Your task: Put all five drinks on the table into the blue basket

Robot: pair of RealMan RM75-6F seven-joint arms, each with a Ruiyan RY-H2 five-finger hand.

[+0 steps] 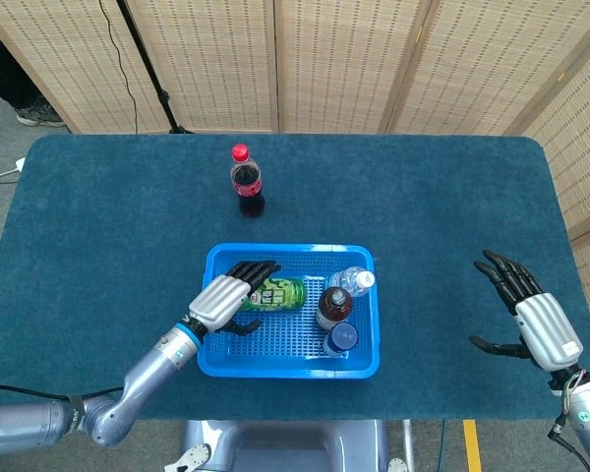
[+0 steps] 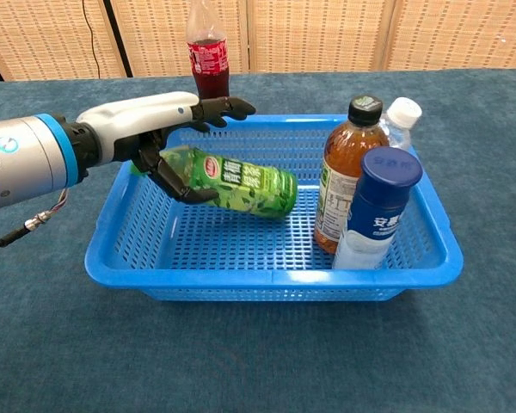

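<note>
Table (image 1: pixel 98 197) | blue basket (image 1: pixel 216 362): three bottles upright | left hand (image 2: pixel 159 129) holds green bottle (image 2: pixel 241 182) inside

The head view looks steeply down from above the robot's side of the desk (image 1: pixel 442 197), taking in the whole top and the woven screens behind. The chest view sits low and close at the near edge, looking down at a slant across the desk toward those screens. Both views share the blue basket (image 1: pixel 214 334) (image 2: pixel 275 280) and the cola bottle (image 1: pixel 246 182) (image 2: pixel 207 56) behind it.
</note>
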